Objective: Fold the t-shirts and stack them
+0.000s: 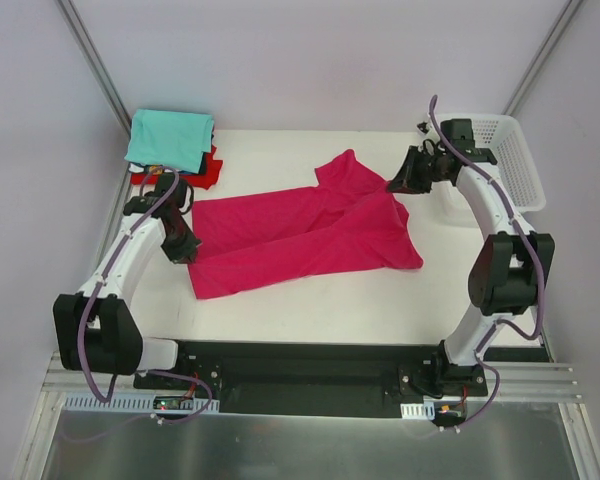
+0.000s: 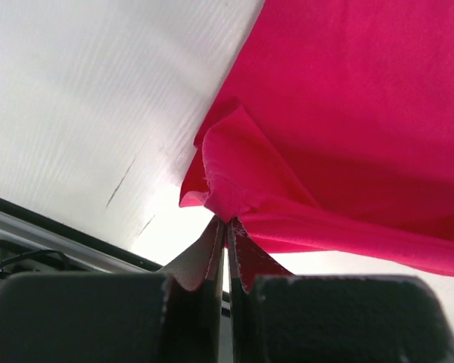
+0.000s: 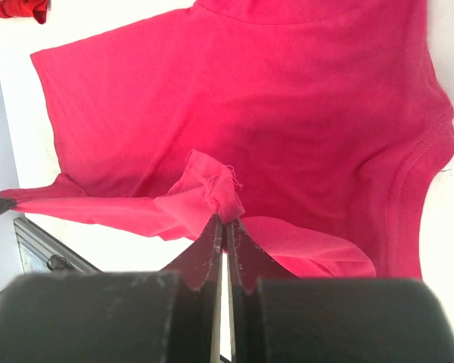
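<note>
A large magenta-pink t-shirt lies spread across the middle of the table. My left gripper is shut on its left edge; the left wrist view shows the cloth bunched at my fingertips. My right gripper is shut on the shirt's right side and lifts a fold; the right wrist view shows the shirt pinched at my fingertips. A folded teal shirt lies on a red one at the back left.
A white mesh basket stands at the back right, behind the right arm. The table has a black strip along its near edge. Grey walls close in the left, back and right.
</note>
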`<state>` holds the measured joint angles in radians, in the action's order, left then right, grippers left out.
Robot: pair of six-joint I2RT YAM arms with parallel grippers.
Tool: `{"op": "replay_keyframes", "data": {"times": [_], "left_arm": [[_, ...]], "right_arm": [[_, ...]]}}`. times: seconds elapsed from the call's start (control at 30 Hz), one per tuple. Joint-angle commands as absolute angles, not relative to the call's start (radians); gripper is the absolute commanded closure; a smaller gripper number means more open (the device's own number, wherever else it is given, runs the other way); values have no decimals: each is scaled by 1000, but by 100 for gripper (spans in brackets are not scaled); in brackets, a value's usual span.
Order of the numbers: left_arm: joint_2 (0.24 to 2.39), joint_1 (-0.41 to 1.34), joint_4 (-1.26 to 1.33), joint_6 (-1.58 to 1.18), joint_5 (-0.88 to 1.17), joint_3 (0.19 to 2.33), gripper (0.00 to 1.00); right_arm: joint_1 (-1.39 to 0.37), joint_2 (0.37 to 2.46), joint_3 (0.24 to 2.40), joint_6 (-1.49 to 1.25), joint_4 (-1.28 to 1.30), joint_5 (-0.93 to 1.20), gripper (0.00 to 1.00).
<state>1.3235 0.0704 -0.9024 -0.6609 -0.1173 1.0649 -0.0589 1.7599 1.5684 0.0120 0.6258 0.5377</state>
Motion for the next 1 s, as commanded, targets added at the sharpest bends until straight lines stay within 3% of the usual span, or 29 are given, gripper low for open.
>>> {"op": "replay_keyframes", "data": {"times": [0.0,0.6,0.97], "left_arm": [[1385,49,-888,-632,-150,1132,100],[1546,34,-818,-620,-121,1160,100],[1387,55,-821,-624,-96,1150,100]], "right_arm": [[-67,1796,1637,9,620,531,99],[-80,1904,1695,8,601,540,99],[-104,1803,1622,3,588,560,99]]}}
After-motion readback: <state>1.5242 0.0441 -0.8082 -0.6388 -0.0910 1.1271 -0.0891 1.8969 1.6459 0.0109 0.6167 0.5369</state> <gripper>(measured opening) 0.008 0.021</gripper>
